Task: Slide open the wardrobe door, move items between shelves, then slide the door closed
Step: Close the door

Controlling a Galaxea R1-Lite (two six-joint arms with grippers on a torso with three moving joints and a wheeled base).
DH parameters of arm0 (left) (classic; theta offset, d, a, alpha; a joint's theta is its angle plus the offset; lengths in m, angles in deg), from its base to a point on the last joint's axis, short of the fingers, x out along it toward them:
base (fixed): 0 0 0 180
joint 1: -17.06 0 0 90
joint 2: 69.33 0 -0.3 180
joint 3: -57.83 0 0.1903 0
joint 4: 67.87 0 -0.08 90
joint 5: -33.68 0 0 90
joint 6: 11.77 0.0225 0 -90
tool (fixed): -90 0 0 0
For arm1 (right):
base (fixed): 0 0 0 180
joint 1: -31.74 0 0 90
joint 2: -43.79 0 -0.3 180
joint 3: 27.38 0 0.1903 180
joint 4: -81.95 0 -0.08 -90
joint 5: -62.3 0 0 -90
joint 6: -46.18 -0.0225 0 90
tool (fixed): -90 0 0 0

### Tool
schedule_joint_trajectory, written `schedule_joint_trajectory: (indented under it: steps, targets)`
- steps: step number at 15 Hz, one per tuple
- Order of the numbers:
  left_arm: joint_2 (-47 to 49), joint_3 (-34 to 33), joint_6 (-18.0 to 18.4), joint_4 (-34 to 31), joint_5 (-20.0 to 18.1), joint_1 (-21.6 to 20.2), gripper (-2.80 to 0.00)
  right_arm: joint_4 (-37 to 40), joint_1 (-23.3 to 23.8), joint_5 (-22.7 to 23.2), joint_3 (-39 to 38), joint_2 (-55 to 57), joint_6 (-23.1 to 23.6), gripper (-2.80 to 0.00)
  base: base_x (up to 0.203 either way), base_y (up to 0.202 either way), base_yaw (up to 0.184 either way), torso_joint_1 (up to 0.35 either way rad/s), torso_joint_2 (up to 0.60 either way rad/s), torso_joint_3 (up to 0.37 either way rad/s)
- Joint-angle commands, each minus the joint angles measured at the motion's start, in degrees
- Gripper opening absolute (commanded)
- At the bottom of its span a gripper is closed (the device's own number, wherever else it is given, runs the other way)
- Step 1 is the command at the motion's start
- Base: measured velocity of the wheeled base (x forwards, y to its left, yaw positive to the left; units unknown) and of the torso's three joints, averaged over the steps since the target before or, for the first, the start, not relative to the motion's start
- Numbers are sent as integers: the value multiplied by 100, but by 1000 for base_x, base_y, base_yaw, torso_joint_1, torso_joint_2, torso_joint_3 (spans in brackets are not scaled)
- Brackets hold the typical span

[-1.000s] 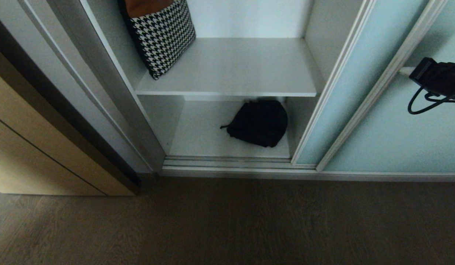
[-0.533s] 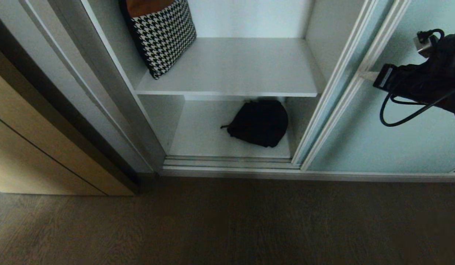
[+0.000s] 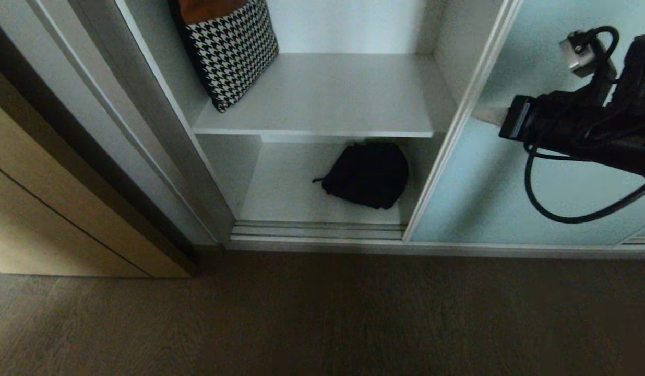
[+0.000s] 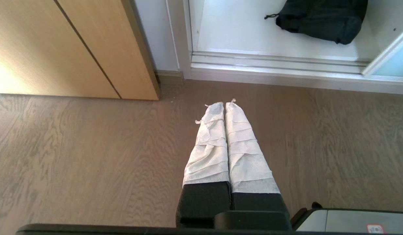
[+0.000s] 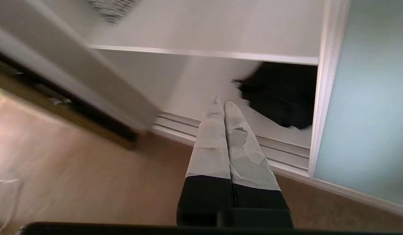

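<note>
The sliding wardrobe door (image 3: pixel 474 198), frosted blue-green glass in a silver frame, stands at the right and covers the right edge of the opening. My right gripper (image 3: pixel 484 115) is shut and empty, level in front of the glass just beside the door's left frame; I cannot tell whether it touches. The black bag (image 3: pixel 367 175) lies on the lower shelf (image 3: pixel 281 198), under the upper shelf (image 3: pixel 322 94). In the right wrist view the gripper (image 5: pixel 221 102) points at that lower shelf, with the bag (image 5: pixel 279 94) and the door (image 5: pixel 361 114) beside it. My left gripper (image 4: pixel 225 103) hangs shut over the floor.
A black-and-white houndstooth bag (image 3: pixel 231 52) leans at the left end of the upper shelf. A tan wood-grain panel (image 3: pixel 51 209) stands left of the wardrobe. The double floor track (image 3: pixel 317 232) runs along the opening, with wooden floor (image 3: pixel 322 313) in front.
The glass door has slid left, now hiding the panel behind it and narrowing the opening. My right arm has swung left with it. The bag and left arm have not moved.
</note>
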Motion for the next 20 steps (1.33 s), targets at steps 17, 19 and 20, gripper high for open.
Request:
schedule_joint_trajectory:
  steps: [17, 19, 20]
  targets:
    - [8, -1, -4, 2, 0, -2, -280, 345, -1753, -431, -997, -822, -73, -280, 0, 0, 0, 0, 0, 0]
    - [8, -1, -4, 2, 0, -2, -280, 166, -1728, -654, -728, -514, -101, -280, 0, 0, 0, 0, 0, 0]
    - [8, -1, -4, 2, 0, -2, -280, 134, -1733, -795, -564, -326, -106, -280, 0, 0, 0, 0, 0, 0]
